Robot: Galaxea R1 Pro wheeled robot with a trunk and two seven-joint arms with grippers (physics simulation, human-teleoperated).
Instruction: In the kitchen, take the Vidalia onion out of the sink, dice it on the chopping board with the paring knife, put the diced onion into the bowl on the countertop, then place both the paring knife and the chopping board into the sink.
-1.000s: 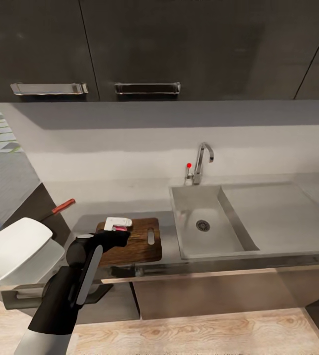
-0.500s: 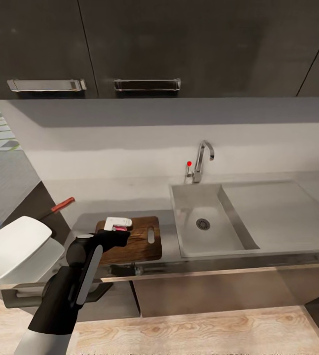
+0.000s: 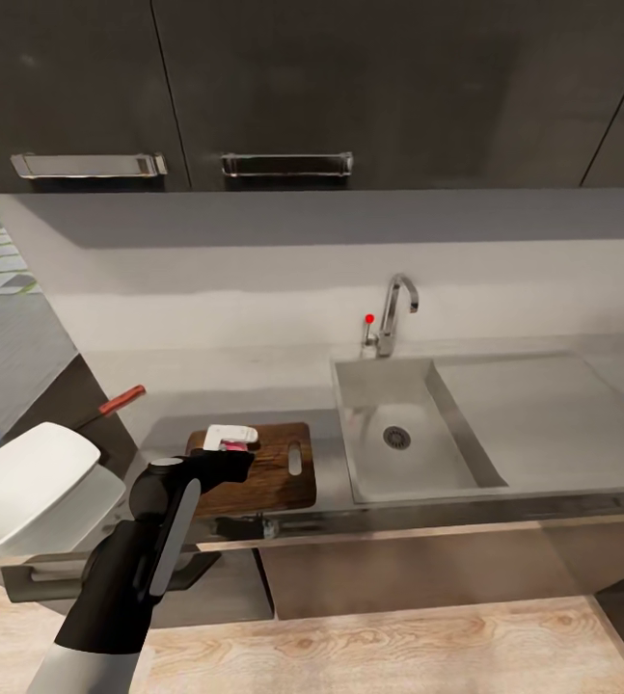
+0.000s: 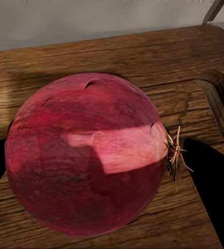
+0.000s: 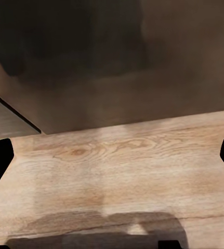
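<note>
Onion: the Vidalia onion (image 4: 88, 155) lies on the chopping board (image 3: 278, 482), out of the sink (image 3: 389, 405); a round, red-skinned bulb with dry papery skin and a wispy root tuft.
Left hand: the left hand (image 3: 230, 445) hovers over the board's 9 o'clock end, its dark fingers (image 4: 213, 181) on either side of the onion, apparently pinching it.
Right hand: the right hand (image 5: 112, 150) is spread wide, over wood-grain floor.
Handling: likely firm, fairly light, slick and prone to roll; best held across its widest part.
Board: dark brown wood, visible grain, rounded corners, slot handle at 3 o'clock.
Knife: the paring knife (image 3: 119, 402), red-handled, lies on the desk (image 3: 254, 386) at 10 o'clock of the board.
Bowl: the bowl (image 3: 22, 477), white, smooth, squarish, sits at 9 o'clock.
Sink: brushed steel, round drain.
</note>
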